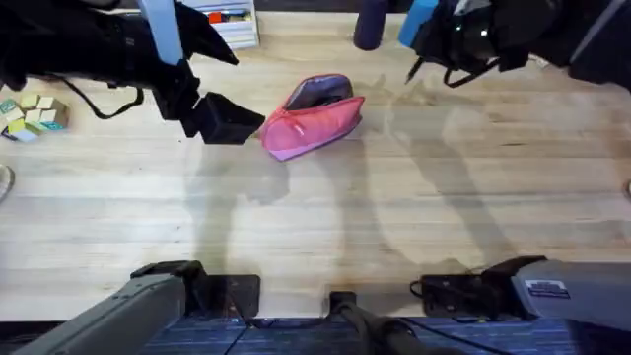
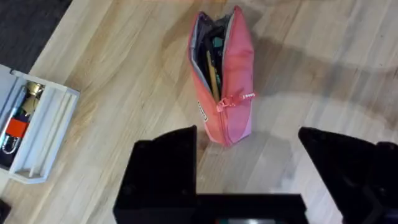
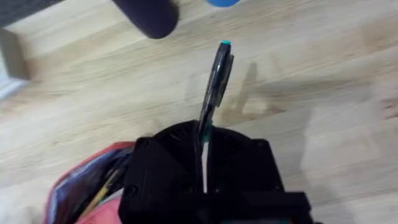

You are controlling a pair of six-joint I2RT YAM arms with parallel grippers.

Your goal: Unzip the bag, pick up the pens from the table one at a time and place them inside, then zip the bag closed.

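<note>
We judge that the coming move turns on one relation — the dark pen with the teal end [image 3: 217, 78] has to travel from the right gripper [image 3: 203, 134] to the open mouth of the pink pouch [image 1: 312, 119]; in the overhead view the pouch lies on the butcher-block table [image 1: 394, 227] toward the far middle, and the right gripper [image 1: 426, 61] hangs above the far right part of the table, so the pouch lies to its left and slightly nearer the bases. The pouch's long axis runs slantwise, its unzipped end pointing toward the far right, that is, roughly toward the pen-carrying arm; the left wrist view shows the zipper pull [image 2: 235, 99] partway down the pouch [image 2: 224, 81], and what looks like a yellow-tan pen [image 2: 213, 76] already lying inside the dark lining.

The right gripper's fingers are pressed together on the dark pen, which sticks out past the fingertips; the pouch's open corner [image 3: 93, 180] shows just beside that gripper in its own wrist view. The left gripper [image 1: 229, 120] sits high, just beside the pouch's closed end, and is the nearer tool to the bag; its fingers [image 2: 165, 165] stand wide apart, holding nothing — it does not touch the fabric.
</note>
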